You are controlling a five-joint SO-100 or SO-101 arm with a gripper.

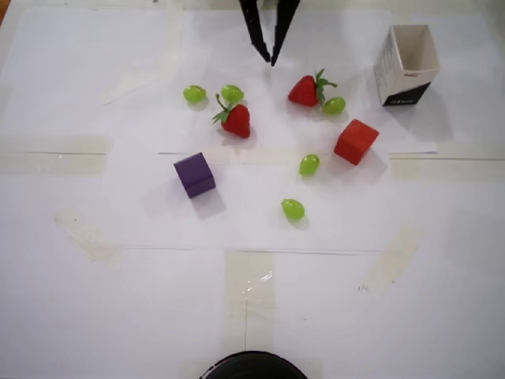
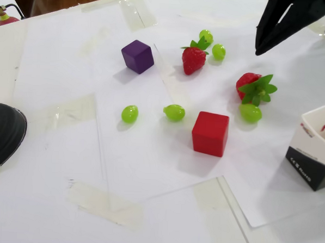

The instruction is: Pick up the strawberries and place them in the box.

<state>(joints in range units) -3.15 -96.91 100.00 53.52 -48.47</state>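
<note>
- Strawberries first: we see two, both lying on the white paper and neither in the box. In the overhead view the left strawberry (image 1: 236, 119) sits just below a green grape (image 1: 232, 93), and the right strawberry (image 1: 304, 91) lies beside another grape (image 1: 334, 105) that appears to touch its leafy end.
- The box (image 1: 412, 58) stands upright and open-topped at the right of the overhead view, well apart from the left berry and nearer the right one. We see nothing inside it from above.
- The gripper (image 1: 269, 55) hangs over the top of the paper, between the two berries as the overhead view lays them out — its black fingers narrowly parted, tips close together, holding nothing.
- We judge the task to be at its start: the approach to a first berry, with no pick made yet.
- The next move calls for spreading the fingers wider, then coming down over one berry. In either case a grape sits close enough to be caught or knocked, so the fingers should straddle the red body away from it.
- The red cube (image 1: 356, 141), the purple cube (image 1: 194, 174) and the remaining grapes lie clear of both berries — we would leave them alone.
</note>
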